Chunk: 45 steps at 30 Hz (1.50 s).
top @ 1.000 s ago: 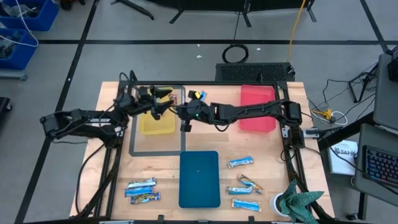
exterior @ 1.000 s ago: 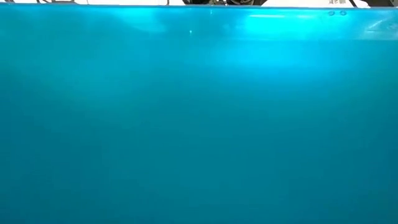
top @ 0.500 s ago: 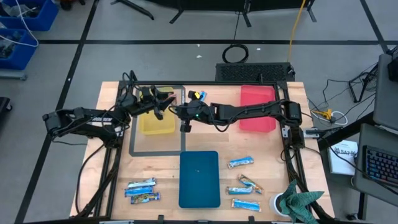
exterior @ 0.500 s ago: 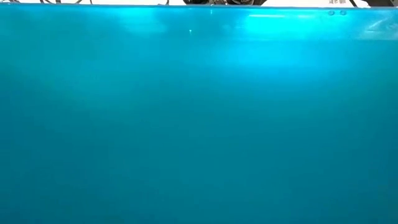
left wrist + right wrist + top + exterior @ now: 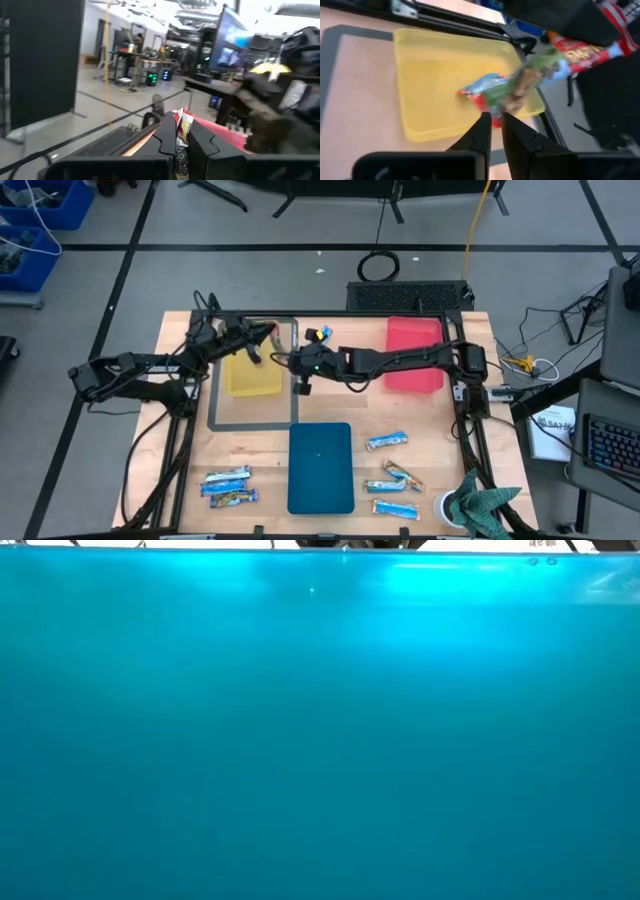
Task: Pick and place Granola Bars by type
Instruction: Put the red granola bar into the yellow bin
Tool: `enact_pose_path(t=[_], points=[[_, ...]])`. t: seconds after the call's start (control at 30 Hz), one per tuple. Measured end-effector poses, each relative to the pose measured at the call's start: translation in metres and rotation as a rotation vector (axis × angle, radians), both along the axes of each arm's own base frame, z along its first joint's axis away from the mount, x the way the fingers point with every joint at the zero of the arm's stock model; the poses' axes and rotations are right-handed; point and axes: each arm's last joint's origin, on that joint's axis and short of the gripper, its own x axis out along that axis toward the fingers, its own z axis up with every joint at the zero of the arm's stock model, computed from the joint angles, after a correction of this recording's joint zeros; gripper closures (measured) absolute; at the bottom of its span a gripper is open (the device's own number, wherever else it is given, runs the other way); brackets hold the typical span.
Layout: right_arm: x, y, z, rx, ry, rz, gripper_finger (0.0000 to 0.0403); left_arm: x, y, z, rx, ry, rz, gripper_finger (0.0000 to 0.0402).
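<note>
Wooden table (image 5: 265, 460), left gripper (image 5: 262, 336) clamping multicoloured bar (image 5: 183, 122) over yellow tray (image 5: 252, 380), right gripper (image 5: 301, 387) seemingly shut

Two dark, slender jointed arms, black cables along links. Right arm (image 5: 400, 360) shows small green light near wrist. Fingers (image 5: 482, 131) black, angular.

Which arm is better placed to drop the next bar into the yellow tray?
Left. Its end effector is shut on a multicoloured granola bar and hangs at the yellow tray's far edge. The right end effector sits off the tray's side.
</note>
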Motion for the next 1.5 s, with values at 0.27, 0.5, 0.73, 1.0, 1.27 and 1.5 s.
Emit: enact_pose_path(t=[0.27, 0.5, 0.73, 1.0, 1.27, 1.5], points=[[-0.016, 0.004, 0.017, 0.041, 0.043, -0.016, 0.0347, -0.012, 0.005, -0.018, -0.122, 0.227, 0.020, 0.0385], [-0.023, -0.015, 0.012, 0.059, 0.103, -0.070, 0.0352, -0.030, -0.003, -0.033, -0.229, 0.486, 0.199, 0.0386], [-0.031, -0.047, 0.009, 0.115, 0.116, -0.175, 0.0340, -0.035, -0.009, -0.041, -0.309, 0.571, 0.163, 0.0304], [-0.048, -0.087, 0.001, 0.251, 0.205, -0.196, 0.0260, -0.027, -0.016, -0.033, -0.254, 0.474, -0.125, 0.0176], [-0.063, -0.136, -0.014, 0.496, 0.166, -0.265, 0.0183, -0.021, -0.017, -0.011, -0.132, 0.277, -0.292, 0.0095], [-0.055, -0.151, -0.041, 0.560, 0.346, -0.337, 0.0191, -0.020, -0.016, -0.009, -0.117, 0.258, -0.252, 0.0065]])
